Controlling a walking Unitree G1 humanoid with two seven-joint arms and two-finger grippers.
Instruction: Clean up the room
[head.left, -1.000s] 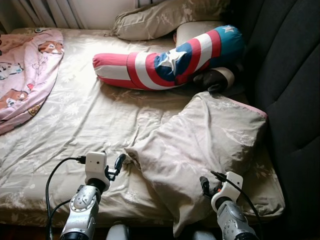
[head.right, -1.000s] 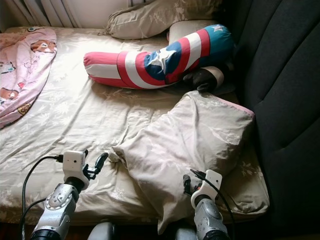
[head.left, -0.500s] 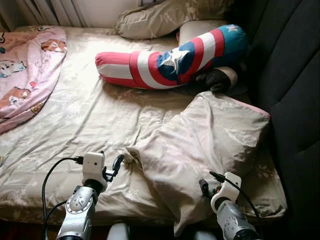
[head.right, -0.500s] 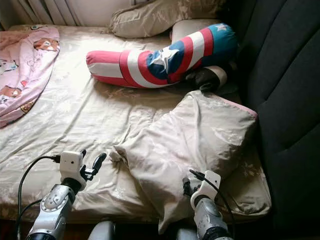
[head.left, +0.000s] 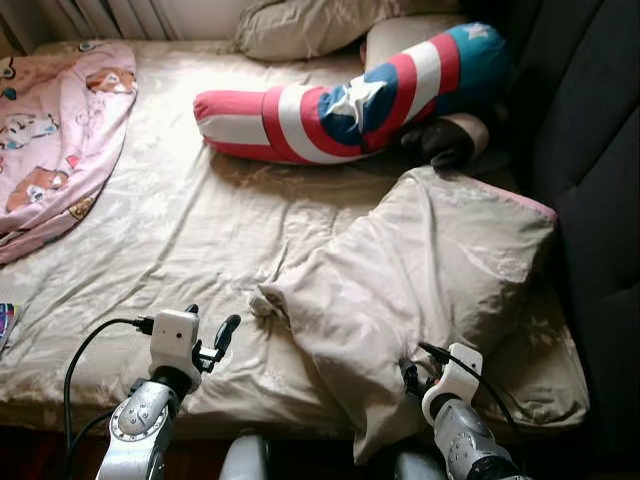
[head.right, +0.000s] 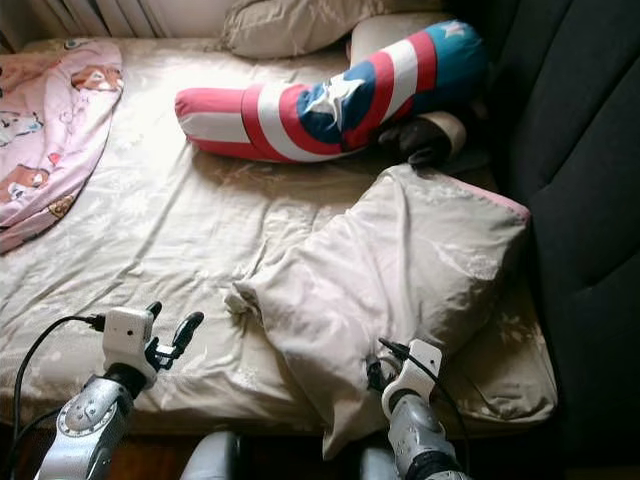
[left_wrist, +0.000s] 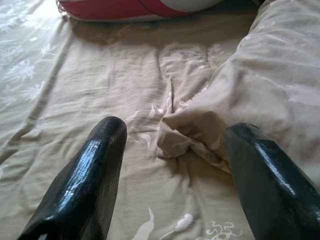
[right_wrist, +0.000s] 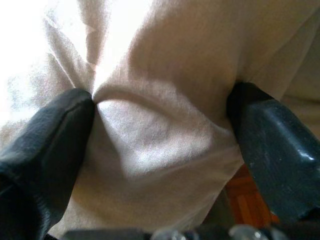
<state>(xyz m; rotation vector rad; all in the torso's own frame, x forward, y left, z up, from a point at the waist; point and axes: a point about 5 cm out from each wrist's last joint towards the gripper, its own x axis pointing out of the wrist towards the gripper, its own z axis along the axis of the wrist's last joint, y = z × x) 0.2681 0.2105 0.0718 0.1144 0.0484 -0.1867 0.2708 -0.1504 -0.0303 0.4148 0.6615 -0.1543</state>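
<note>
A large beige floral-print pillow (head.left: 420, 290) lies crumpled on the beige patterned bed sheet (head.left: 170, 220), its lower corner hanging over the bed's near edge. The right gripper (right_wrist: 160, 145) has its fingers spread around a fold of that corner, cloth bulging between them. The left gripper (left_wrist: 172, 165) hovers released just beside the pillow's other corner. A red, white and blue star-patterned bolster (head.left: 340, 100) rests near the headboard.

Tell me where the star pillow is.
The star pillow lies at the bed's far end, right of centre, against the dark headboard, just beyond the beige pillow.
</note>
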